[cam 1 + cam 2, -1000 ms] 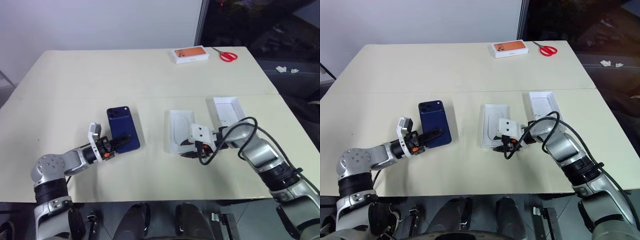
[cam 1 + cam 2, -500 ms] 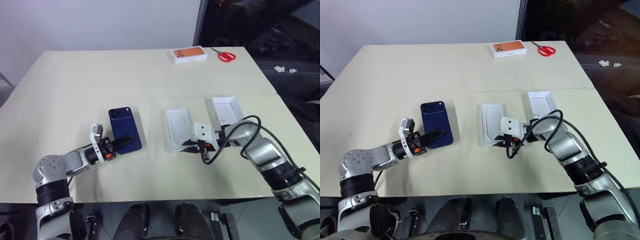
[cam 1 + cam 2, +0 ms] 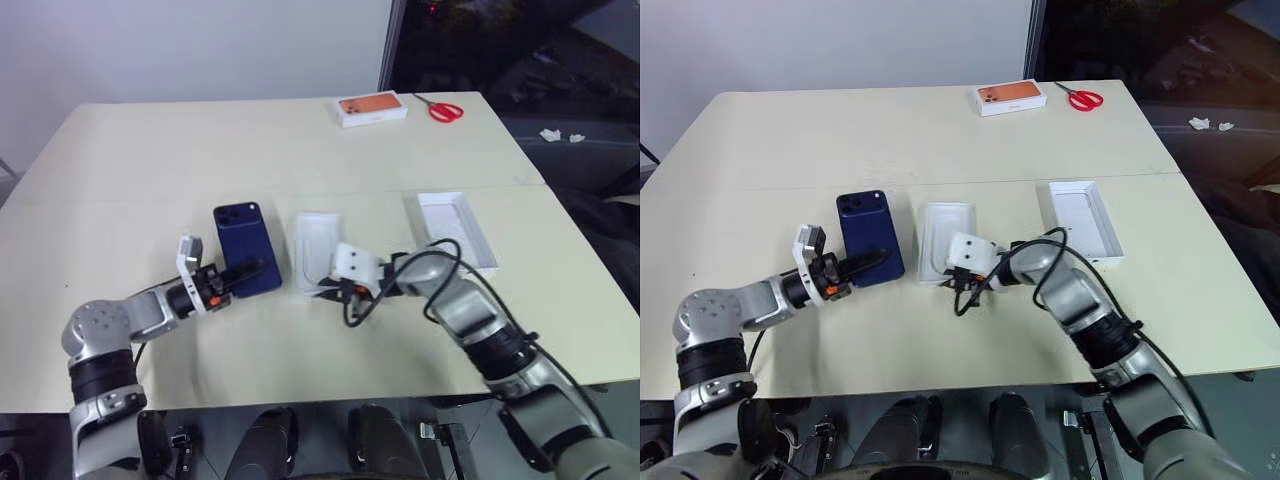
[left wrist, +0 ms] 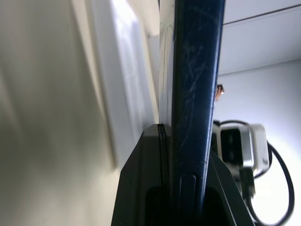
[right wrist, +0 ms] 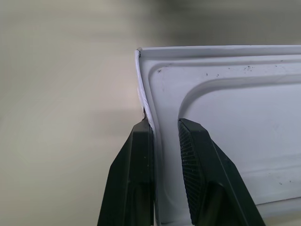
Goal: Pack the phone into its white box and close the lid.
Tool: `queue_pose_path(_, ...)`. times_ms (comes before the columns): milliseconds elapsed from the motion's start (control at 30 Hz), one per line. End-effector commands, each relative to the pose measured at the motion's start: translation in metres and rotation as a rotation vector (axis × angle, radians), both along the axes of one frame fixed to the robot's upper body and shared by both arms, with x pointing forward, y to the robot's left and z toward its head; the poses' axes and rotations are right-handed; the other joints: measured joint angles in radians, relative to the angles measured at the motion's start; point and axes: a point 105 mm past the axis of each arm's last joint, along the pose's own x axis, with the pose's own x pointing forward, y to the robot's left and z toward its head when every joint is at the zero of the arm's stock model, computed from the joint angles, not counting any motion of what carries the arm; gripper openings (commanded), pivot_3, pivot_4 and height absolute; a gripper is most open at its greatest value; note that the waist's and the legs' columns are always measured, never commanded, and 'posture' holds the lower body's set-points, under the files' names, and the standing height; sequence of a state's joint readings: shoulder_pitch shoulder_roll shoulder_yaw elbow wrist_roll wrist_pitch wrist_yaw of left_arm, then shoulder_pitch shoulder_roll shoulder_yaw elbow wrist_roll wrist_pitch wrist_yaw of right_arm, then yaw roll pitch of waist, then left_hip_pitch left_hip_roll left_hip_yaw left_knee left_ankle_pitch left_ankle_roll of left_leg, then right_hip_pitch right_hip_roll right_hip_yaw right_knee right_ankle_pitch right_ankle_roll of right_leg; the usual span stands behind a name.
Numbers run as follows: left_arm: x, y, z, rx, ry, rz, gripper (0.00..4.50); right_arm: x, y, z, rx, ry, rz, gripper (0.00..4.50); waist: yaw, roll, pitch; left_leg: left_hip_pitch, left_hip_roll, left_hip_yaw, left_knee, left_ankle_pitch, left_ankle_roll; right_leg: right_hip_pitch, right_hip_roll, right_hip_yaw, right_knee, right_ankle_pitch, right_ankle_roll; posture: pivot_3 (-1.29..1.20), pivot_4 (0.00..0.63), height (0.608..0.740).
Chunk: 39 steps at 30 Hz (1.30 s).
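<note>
Head views: my right tool (image 3: 322, 290), clamped on the near rim of the shallow white cardboard tray (image 3: 318, 240), has dragged it over the surface (image 3: 200, 150) to just beside the glossy navy slab phone (image 3: 245, 245). The plain white cardboard lid (image 3: 455, 228) lies well beyond the tray from the phone.
Left wrist: my left tool (image 3: 250, 272) is closed on the phone's near edge.
Right wrist: black fingers (image 5: 141, 155) straddle the tray's corner wall.
Meaning: I judge the phone's transfer is now short.

We find no readable text, label, brand, number or sign. The orange-pictured box (image 3: 370, 109) at the table's far edge carries a print too small for us to read, and the phone (image 3: 246, 248) shows no lettering we can read.
</note>
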State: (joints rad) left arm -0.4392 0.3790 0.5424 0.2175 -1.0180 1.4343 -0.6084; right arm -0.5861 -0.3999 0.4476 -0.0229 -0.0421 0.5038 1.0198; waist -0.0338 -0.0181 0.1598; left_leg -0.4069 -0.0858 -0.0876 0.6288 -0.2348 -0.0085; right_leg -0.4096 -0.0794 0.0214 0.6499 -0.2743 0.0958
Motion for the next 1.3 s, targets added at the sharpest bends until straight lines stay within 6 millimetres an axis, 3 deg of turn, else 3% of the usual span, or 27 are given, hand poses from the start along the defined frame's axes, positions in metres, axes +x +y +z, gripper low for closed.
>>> queue_pose_path(33, 0.005, 0.008, 0.024, -0.037, -0.084, 0.02, 0.0, -0.009, 0.013, -0.006, 0.016, 0.054, 0.031, 0.86, -0.003, 0.0, 0.0, 0.0, 0.0, 0.0, 0.0, 0.0, 0.0, 0.0, 0.0, 0.0, 0.0, 0.0, 0.0, 0.0, 0.15, 0.74)
queue_pose_path(100, 0.005, 0.006, 0.027, -0.023, -0.089, 0.005, 0.0, -0.011, 0.015, -0.005, 0.026, 0.065, 0.038, 1.67, -0.001, 0.0, 0.0, 0.0, 0.0, 0.0, 0.0, 0.0, 0.0, 0.0, 0.0, 0.0, 0.0, 0.0, 0.0, 0.0, 0.15, 0.74)
queue_pose_path(267, 0.008, 0.0, 0.027, -0.012, -0.093, -0.004, 0.0, -0.014, 0.017, 0.002, 0.053, 0.094, 0.048, 4.31, 0.01, 0.0, 0.0, 0.0, -0.001, 0.0, 0.0, 0.0, 0.0, 0.0, -0.001, 0.0, 0.0, 0.0, 0.0, 0.0, 0.15, 0.74)
queue_pose_path(300, 0.009, -0.007, 0.026, 0.012, -0.095, -0.022, 0.0, -0.013, 0.01, 0.009, 0.056, 0.086, 0.054, 4.42, 0.014, 0.0, 0.001, 0.0, -0.002, 0.0, 0.0, 0.0, 0.0, 0.0, -0.001, 0.0, 0.0, 0.0, 0.0, 0.0, 0.15, 0.74)
queue_pose_path(467, 0.017, -0.029, 0.02, 0.123, -0.109, -0.075, 0.0, -0.013, -0.025, 0.056, 0.166, 0.102, 0.041, 4.42, 0.029, -0.001, 0.003, -0.002, -0.003, -0.001, 0.002, -0.001, 0.001, 0.0, -0.003, -0.001, 0.0, 0.0, 0.0, 0.0, 0.15, 0.74)
queue_pose_path(567, 0.025, -0.038, 0.022, 0.142, -0.128, -0.1, 0.0, -0.011, -0.043, 0.072, 0.217, 0.106, 0.007, 4.42, 0.025, -0.003, 0.005, -0.002, -0.003, -0.001, 0.002, -0.001, 0.002, 0.0, -0.003, -0.001, -0.001, 0.0, 0.0, 0.0, 0.15, 0.74)
queue_pose_path(733, 0.042, -0.064, 0.019, 0.203, -0.079, -0.18, 0.0, 0.008, -0.071, 0.068, 0.177, 0.058, -0.118, 4.42, 0.023, -0.004, 0.005, -0.002, -0.003, -0.001, 0.001, -0.001, 0.001, 0.0, -0.002, -0.001, -0.001, 0.0, 0.0, 0.0, 0.15, 0.74)
queue_pose_path(867, 0.042, -0.079, 0.016, 0.227, -0.043, -0.259, 0.0, 0.012, -0.072, 0.068, 0.177, 0.04, -0.138, 4.42, 0.018, -0.004, 0.006, -0.002, -0.003, 0.0, 0.001, -0.001, 0.002, -0.001, -0.002, -0.001, -0.001, 0.0, 0.0, 0.0, 0.15, 0.74)
queue_pose_path(1067, 0.037, -0.083, 0.017, 0.197, -0.02, -0.304, 0.0, 0.014, -0.074, 0.064, 0.168, 0.016, -0.167, 4.42, 0.02, -0.004, 0.006, -0.004, -0.002, 0.001, 0.001, 0.0, 0.0, -0.003, -0.002, 0.0, 0.0, 0.0, 0.0, 0.0, 0.15, 0.74)
queue_pose_path(1300, 0.034, -0.085, 0.019, 0.188, -0.012, -0.312, 3.26, 0.017, -0.076, 0.059, 0.152, -0.001, -0.177, 4.5, 0.022, -0.004, 0.006, -0.004, -0.003, 0.0, 0.002, 0.0, 0.001, -0.002, -0.002, 0.0, 0.0, 0.0, 0.0, 0.0, 0.15, 0.74)
